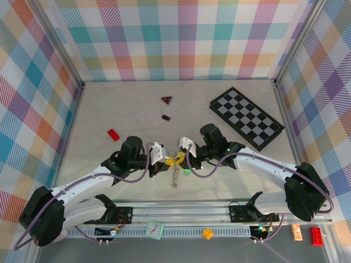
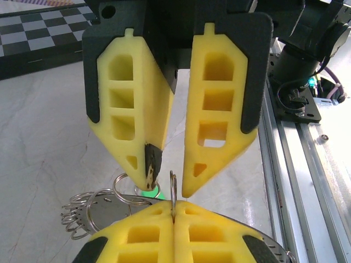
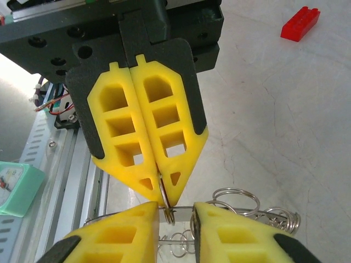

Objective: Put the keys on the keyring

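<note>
Plaid panels wall in a pale marbled counter (image 1: pixel 109 109), and near its front edge we see the two arms meet tip to tip. The left gripper (image 3: pixel 163 194) is closed, pinching the thin wire of the keyring (image 2: pixel 173 197), which stands upright out of its fingertips. The right gripper (image 2: pixel 170 186) has its jaws apart, with the ring in the gap between them. The keys (image 2: pixel 82 213) bunch just beside the left fingers. We find a chequered board (image 1: pixel 247 118) at the far right.

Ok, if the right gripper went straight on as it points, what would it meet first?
Probably the keyring pinched in the left gripper's shut tips, in line with the right gripper's gap; those tips sit just behind. Depth unclear.
</note>
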`<action>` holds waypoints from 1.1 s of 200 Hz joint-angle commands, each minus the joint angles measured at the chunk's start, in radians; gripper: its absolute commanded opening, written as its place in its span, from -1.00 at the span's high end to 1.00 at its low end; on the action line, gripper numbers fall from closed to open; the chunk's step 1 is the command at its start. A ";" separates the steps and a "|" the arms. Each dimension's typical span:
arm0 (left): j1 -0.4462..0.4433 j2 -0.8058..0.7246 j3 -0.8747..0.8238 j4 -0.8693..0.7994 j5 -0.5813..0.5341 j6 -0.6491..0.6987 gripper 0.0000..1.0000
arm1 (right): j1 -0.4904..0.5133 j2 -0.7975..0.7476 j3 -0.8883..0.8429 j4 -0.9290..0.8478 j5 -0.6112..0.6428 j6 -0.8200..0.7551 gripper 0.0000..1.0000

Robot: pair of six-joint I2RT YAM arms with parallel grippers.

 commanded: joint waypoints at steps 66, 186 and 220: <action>-0.013 -0.011 0.015 0.066 0.020 -0.015 0.89 | 0.007 0.026 0.050 -0.019 -0.100 -0.031 1.00; -0.013 -0.001 0.007 0.102 0.027 -0.034 1.00 | 0.007 0.016 0.045 -0.017 -0.076 -0.013 0.92; -0.013 -0.001 0.011 0.080 0.016 -0.025 1.00 | -0.024 -0.099 -0.023 0.044 -0.006 0.089 0.24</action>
